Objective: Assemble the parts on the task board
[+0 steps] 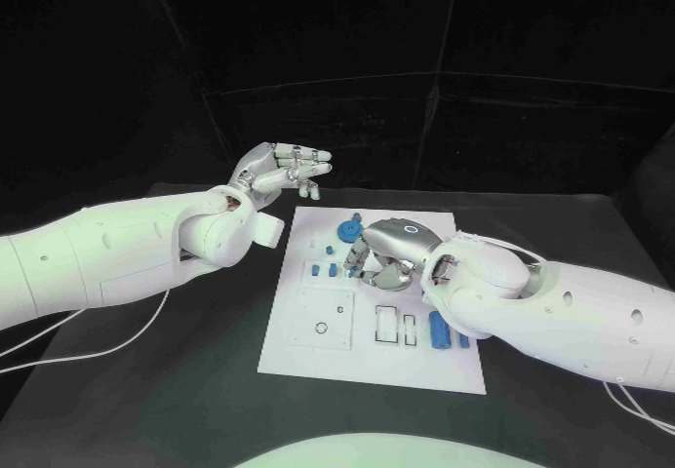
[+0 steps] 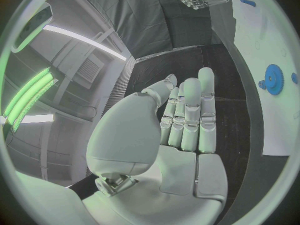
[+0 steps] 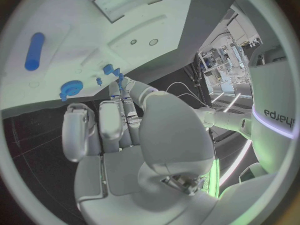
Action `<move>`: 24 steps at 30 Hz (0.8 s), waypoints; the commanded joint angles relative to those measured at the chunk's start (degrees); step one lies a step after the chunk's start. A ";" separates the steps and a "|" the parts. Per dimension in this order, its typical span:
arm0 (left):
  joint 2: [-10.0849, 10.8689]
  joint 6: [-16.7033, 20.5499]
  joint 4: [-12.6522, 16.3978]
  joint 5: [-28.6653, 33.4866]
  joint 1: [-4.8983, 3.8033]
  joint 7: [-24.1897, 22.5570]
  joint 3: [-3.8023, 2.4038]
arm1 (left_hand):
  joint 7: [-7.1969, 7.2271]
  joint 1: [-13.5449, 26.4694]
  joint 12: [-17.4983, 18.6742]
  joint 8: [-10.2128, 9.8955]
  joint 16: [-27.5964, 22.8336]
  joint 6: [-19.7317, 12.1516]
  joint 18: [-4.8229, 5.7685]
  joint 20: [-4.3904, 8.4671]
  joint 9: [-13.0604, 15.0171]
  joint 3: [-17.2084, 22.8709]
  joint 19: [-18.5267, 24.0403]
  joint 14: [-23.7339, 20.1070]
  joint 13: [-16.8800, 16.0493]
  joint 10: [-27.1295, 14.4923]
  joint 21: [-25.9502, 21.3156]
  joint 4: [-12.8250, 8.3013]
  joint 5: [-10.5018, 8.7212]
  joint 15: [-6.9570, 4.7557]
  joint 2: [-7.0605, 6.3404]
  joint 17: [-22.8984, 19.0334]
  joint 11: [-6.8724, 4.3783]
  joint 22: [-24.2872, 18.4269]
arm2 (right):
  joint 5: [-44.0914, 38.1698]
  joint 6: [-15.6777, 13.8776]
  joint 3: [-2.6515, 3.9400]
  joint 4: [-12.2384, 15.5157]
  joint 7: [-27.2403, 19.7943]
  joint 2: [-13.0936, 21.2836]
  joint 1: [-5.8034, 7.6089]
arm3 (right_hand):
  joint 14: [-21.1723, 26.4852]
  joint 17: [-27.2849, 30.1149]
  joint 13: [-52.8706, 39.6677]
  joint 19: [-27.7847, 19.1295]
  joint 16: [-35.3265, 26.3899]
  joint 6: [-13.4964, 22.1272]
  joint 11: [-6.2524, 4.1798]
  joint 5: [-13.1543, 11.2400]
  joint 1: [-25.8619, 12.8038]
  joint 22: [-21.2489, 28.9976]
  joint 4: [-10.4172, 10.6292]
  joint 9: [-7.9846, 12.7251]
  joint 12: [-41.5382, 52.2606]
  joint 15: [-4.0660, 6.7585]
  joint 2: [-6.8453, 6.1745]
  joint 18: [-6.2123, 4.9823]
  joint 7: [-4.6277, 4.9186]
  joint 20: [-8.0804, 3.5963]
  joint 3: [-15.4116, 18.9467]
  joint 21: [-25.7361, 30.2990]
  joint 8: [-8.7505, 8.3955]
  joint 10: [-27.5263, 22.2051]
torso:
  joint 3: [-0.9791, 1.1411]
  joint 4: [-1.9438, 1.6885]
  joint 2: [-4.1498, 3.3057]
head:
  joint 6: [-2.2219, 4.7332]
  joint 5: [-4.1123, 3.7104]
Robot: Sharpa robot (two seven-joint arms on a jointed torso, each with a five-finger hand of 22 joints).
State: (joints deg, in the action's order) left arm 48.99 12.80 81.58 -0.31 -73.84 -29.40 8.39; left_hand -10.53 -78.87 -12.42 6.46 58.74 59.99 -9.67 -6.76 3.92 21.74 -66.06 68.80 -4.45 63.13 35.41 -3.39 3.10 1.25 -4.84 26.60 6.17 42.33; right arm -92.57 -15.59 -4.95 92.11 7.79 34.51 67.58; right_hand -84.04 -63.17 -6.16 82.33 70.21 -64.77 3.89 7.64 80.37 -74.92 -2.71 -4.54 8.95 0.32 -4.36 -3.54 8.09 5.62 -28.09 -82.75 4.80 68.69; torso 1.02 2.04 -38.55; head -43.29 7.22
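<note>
The white task board (image 1: 422,366) lies in the middle of the black table. My right hand (image 1: 382,255) is bent down onto the board's far half, fingertips (image 3: 116,92) at several small blue parts (image 3: 107,69). A slim blue part (image 3: 119,82) shows between thumb and finger, but whether it is gripped is unclear. A blue gear (image 1: 350,229) (image 3: 70,88) lies just beyond that hand. A blue cylinder (image 1: 439,330) (image 3: 34,51) rests on the near right of the board. My left hand (image 1: 282,166) (image 2: 187,120) hovers off the board's far left corner, fingers straight, holding nothing.
A small blue part (image 1: 312,192) sits near the blue gear, on the board's far half. A square raised plate with holes (image 1: 321,322) and two narrow slots (image 1: 387,323) occupy the near half of the board. White cables trail on the table at both sides.
</note>
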 commanded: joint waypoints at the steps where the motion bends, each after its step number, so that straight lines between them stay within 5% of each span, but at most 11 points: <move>1: -0.25 -0.65 0.03 0.44 -0.09 -0.52 -0.06 | 0.08 -0.21 -0.32 0.30 -0.19 -0.50 -0.76 -0.08 -0.04 -0.23 0.16 -0.56 0.07 -0.48 -0.26 -0.06 0.11 -0.01 0.45 -0.06 0.07 -0.07 | 0.84 3.10 -0.16 -0.37 -1.39 -0.87 -0.67 | -1.86 0.10 0.08 0.36 0.09 0.12 0.31 0.38 -0.45 -4.48 -0.22 0.09 -0.29 0.25 -0.21 0.79 0.35 -0.06 -0.08 -0.30 -0.17 0.25 | 0.03 0.07 0.02 | -0.34 0.41; 10: -0.46 -0.75 -0.08 0.47 -0.09 -0.61 -0.06 | 0.09 -0.25 -0.37 0.32 -0.18 -0.51 -0.76 -0.08 -0.03 -0.24 0.16 -0.58 0.07 -0.49 -0.27 -0.10 0.11 -0.02 0.45 -0.07 0.07 -0.08 | 0.49 4.72 -0.39 -1.32 -1.57 -2.44 -2.55 | -1.85 0.16 0.11 0.35 0.10 0.18 0.35 0.52 -0.49 -4.49 -0.31 0.12 -0.41 0.22 -0.25 0.79 0.40 -0.03 -0.13 -0.31 -0.25 0.21 | 0.09 0.10 0.12 | -1.00 1.60; 24: -0.66 -0.97 -0.18 0.47 -0.09 -0.59 -0.06 | 0.06 -0.22 -0.46 0.37 -0.17 -0.54 -0.76 -0.10 -0.02 -0.31 0.16 -0.61 0.06 -0.52 -0.31 -0.09 0.09 0.00 0.45 -0.09 0.09 -0.11 | -1.02 5.92 -0.43 -2.37 -1.20 -3.43 -3.14 | -1.84 0.14 0.13 0.37 0.13 0.22 0.37 0.59 -0.53 -4.53 -0.35 0.14 -0.47 0.20 -0.29 0.79 0.43 -0.02 -0.14 -0.34 -0.30 0.20 | 0.03 0.14 0.08 | -1.42 2.05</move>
State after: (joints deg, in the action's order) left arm 48.40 12.56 81.38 -0.16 -73.85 -29.44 8.38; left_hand -10.32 -78.87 -12.70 6.46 58.74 59.78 -9.66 -6.76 3.93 21.74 -66.06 68.39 -4.46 62.95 35.29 -3.39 3.10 1.24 -4.84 26.56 6.35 42.27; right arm -92.60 -10.91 -5.40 89.80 6.79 31.17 64.39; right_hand -84.04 -63.07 -6.12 82.33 70.21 -64.54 3.89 7.92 80.14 -74.91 -2.71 -4.49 8.75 0.32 -4.59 -3.55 8.28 5.62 -28.09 -82.74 4.76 68.68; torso 1.07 2.16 -38.45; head -44.65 9.26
